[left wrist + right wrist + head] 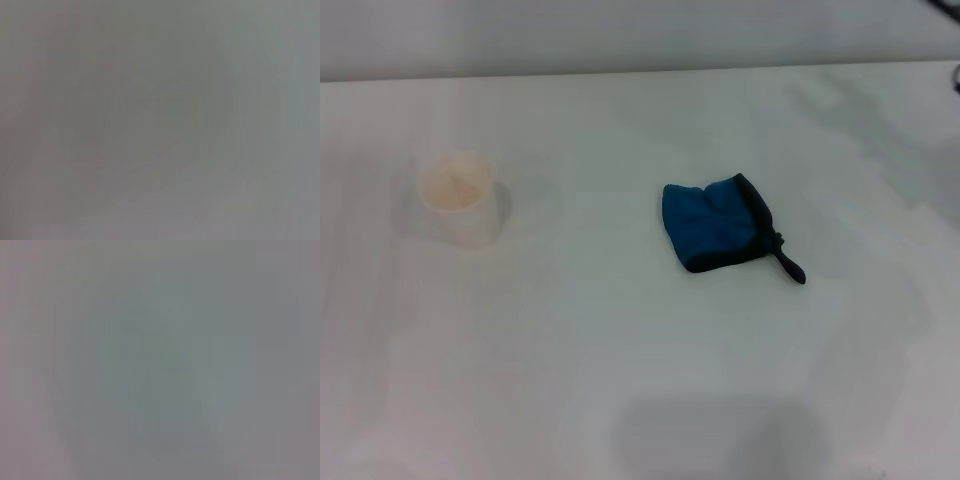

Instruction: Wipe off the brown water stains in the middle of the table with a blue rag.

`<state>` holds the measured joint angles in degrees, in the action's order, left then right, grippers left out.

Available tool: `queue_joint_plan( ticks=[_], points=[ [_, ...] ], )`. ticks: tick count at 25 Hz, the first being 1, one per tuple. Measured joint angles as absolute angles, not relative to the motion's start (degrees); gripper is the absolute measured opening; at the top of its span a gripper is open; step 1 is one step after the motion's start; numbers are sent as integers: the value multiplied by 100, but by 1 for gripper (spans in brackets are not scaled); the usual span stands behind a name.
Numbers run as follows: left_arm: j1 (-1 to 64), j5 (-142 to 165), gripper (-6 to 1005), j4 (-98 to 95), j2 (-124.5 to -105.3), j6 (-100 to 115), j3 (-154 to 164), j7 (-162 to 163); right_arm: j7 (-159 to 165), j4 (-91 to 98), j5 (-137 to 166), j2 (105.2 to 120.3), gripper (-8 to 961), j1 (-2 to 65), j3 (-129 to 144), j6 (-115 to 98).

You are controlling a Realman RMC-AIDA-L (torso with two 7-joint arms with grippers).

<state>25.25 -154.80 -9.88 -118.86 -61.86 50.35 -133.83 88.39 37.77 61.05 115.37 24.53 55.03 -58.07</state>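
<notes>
Cloth is what you are dealing with: the blue rag (712,223) lies near the middle of the table (620,380), crumpled and partly folded over itself, black edging along its right side and a short black loop tab (790,266) trailing off its lower right corner. You should expect it to be light, limp and easy to bunch; it will likely slide on the smooth white top rather than resist, so a pinch from above onto the thick folded body looks safer than chasing the thin tab. Pressing down while closing should stop it skating away.

You will not find any brown water stains from the head view; the surface around the rag reads as plain white with only faint grey shading. A cream paper cup (462,198) stands upright well to the left of the rag, apart from it, so keep your sweep clear of it.

Neither claw shows anywhere. Both wrist views give you only a featureless grey blur, and no arm enters the head view, so you cannot tell whether either is released or clenched.
</notes>
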Motion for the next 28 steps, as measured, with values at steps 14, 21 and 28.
queue_joint_plan(
  ticks=[14,21,28],
  points=[
    [2558,-16199,888,-863,-11939,-6213,5049,-13862,2643,792,1772,11601,845,2542,5445,-6192],
    [2762,-16140,888,-586,-11933,-6164,5243,-14487,2418,620,1728,11610,845,2540,5395,-6177],
    [2740,-16128,888,-557,-11934,-6182,5679,-14586,2419,606,1723,11620,845,2539,5393,-6159]
  ],
)
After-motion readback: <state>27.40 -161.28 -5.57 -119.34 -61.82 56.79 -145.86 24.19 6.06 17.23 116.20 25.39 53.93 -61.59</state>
